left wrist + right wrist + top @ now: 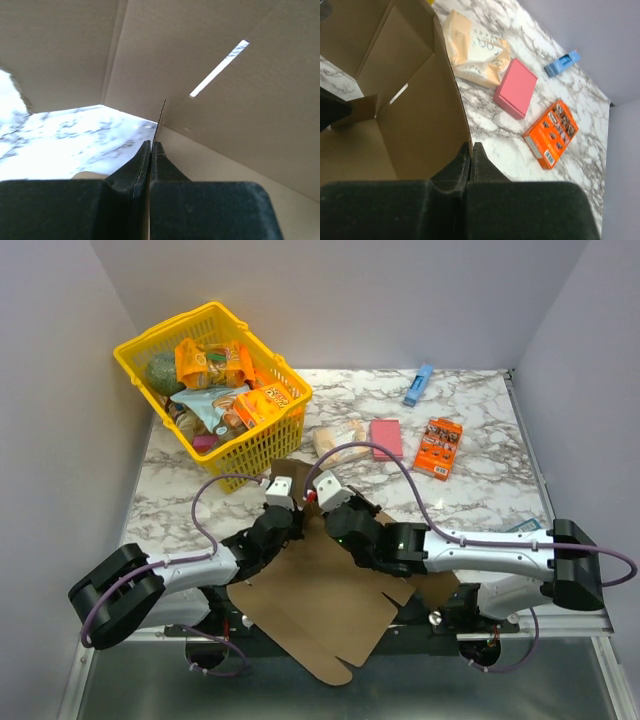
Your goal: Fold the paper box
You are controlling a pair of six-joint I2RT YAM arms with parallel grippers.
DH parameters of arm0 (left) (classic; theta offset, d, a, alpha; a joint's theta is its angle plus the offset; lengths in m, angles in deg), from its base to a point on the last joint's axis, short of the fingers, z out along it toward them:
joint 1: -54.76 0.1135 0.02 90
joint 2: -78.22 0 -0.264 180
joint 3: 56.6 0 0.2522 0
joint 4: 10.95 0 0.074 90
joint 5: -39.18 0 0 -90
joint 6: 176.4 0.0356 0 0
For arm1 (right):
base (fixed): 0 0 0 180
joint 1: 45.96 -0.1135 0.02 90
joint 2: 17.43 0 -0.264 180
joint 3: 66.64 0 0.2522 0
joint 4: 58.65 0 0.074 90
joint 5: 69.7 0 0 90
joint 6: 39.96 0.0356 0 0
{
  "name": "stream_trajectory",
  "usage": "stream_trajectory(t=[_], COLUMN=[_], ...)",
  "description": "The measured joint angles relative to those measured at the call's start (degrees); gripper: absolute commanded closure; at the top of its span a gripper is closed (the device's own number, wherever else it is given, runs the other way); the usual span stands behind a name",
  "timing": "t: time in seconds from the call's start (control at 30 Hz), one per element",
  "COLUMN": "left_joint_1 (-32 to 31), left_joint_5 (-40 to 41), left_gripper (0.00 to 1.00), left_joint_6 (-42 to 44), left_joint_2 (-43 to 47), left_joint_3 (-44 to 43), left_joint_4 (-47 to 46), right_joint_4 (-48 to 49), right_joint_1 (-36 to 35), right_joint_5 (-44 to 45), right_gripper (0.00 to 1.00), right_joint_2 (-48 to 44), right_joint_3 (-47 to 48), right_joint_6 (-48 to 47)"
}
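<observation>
The paper box (320, 600) is a brown die-cut cardboard sheet lying at the near middle of the table, with rounded flaps hanging over the near edge. Its far panels stand partly raised. My left gripper (283, 502) is shut on a thin upright cardboard edge. In the left wrist view the paper box (150, 50) fills the frame, and a slit shows above the left gripper (151, 144). My right gripper (325, 502) is shut on the neighbouring raised panel. In the right wrist view the right gripper (471, 145) pinches the edge of the paper box (420, 120).
A yellow basket (250, 445) full of snack packs stands at the far left. Behind the box lie a tissue pack (340, 440), a pink box (386, 438), an orange snack box (438, 447) and a blue item (418, 385).
</observation>
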Motion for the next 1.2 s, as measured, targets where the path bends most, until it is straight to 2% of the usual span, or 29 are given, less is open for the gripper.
stream_trajectory(t=[0.1,0.2,0.23,0.3,0.33,0.4,0.43,0.5,0.73,0.97,1.2], left_joint_1=[0.07,0.52,0.63,0.90,0.92,1.14,1.25,1.51,4.15,9.18,9.92], left_joint_5=[2.16,2.89,2.86,2.71,2.58,1.70,1.29,0.17,-5.09,-10.38,-14.93], left_gripper=[0.91,0.80,0.70,0.62,0.50,0.41,0.32,0.24,0.23,0.22,0.20], left_joint_6=[-0.57,-1.51,-1.88,-2.71,-3.39,-4.00,-4.61,-5.14,-6.01,-7.02,9.14], left_joint_2=[-0.28,-0.79,-0.81,-0.76,-0.72,0.17,0.76,2.84,15.21,27.06,25.97], left_joint_3=[0.02,0.02,0.02,0.33,0.52,1.36,1.68,2.60,3.52,0.22,-10.27], left_joint_4=[0.68,0.33,0.15,-0.52,-0.74,-1.05,-1.20,-1.27,2.36,9.44,15.85], right_joint_4=[12.90,22.56,25.27,29.24,30.93,33.62,34.71,36.48,38.71,38.82,37.46], right_joint_1=[0.13,0.17,0.20,0.24,0.28,0.35,0.39,0.44,0.44,0.44,0.44], right_joint_5=[-0.39,-0.68,-0.85,-1.29,-1.53,-1.92,-2.08,-2.45,-3.76,-4.15,-4.94], right_gripper=[0.99,0.99,0.99,0.99,0.99,0.99,0.99,0.99,0.99,0.99,0.99], right_joint_2=[0.35,1.79,2.32,2.67,2.67,2.67,2.64,2.49,1.07,0.63,-0.87], right_joint_3=[-5.16,-7.87,-8.52,-9.84,-10.47,-11.61,-12.15,-13.14,-15.06,-15.50,-16.00], right_joint_6=[-10.88,-19.21,-21.33,-24.55,-25.75,-27.63,-28.44,-29.70,-32.11,-32.26,-31.17])
